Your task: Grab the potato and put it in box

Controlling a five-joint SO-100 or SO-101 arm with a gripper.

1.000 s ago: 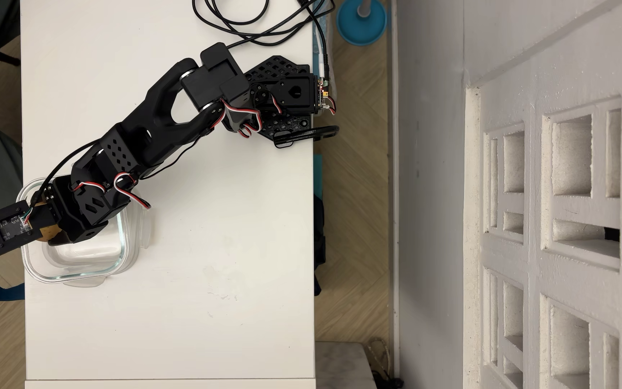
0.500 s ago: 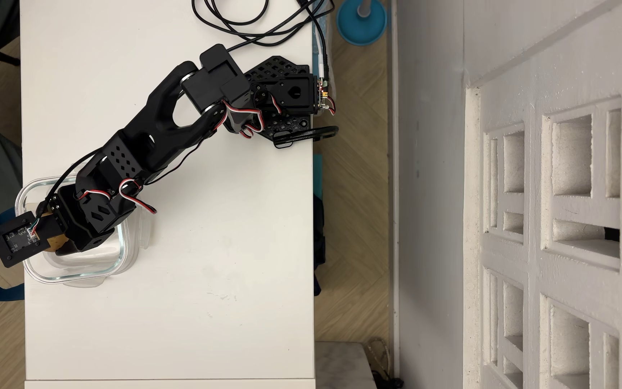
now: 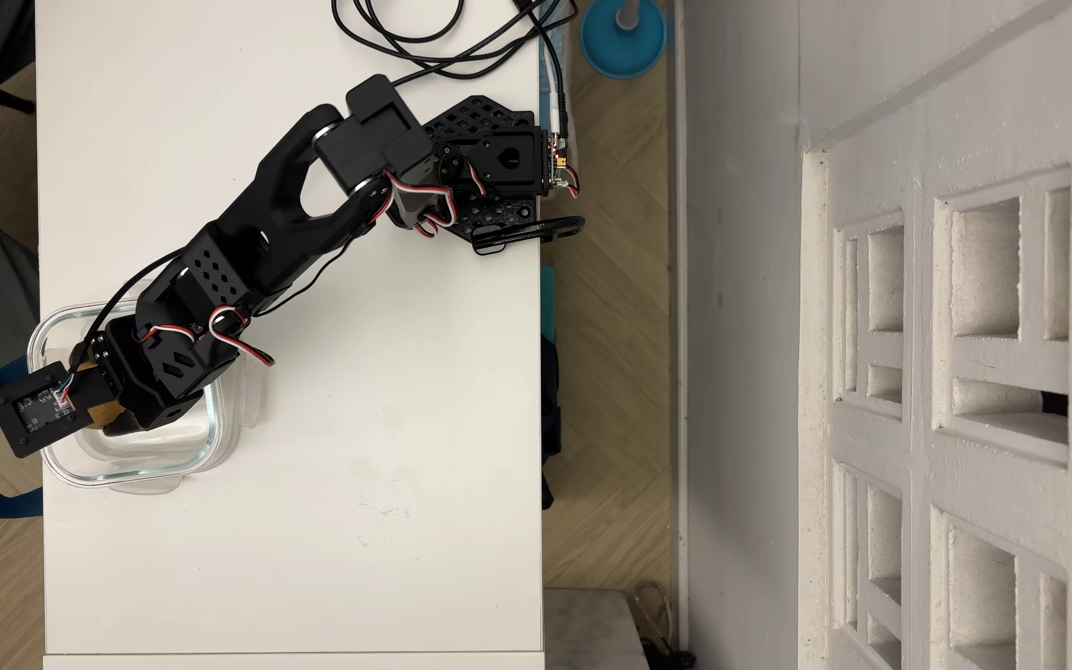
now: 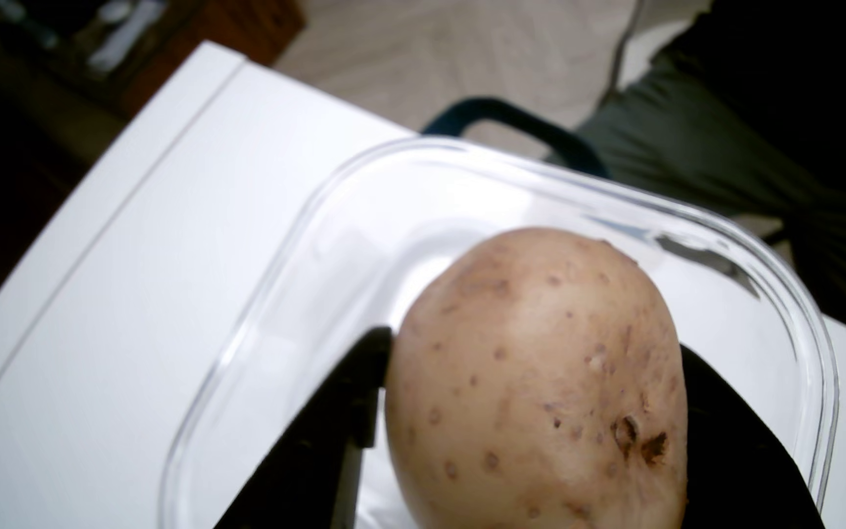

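White table (image 3: 327,451), speckled tan potato (image 4: 538,386) over clear glass box (image 4: 278,285)

White table (image 3: 327,483), herringbone wood floor (image 3: 611,386)

The white counter (image 3: 340,451) runs the full height of the overhead view, with wooden floor (image 3: 611,386) along both its long sides. The box (image 3: 214,444) stands on it at the left edge, near the middle of that side; a translucent lid (image 3: 253,399) seems to lie under it, though the glass makes this hard to judge. The arm's black base (image 3: 488,167) sits at the right edge, far end. Black cables (image 3: 404,38) loop over the far end. Faint scuffs (image 3: 385,509) mark the bare surface.
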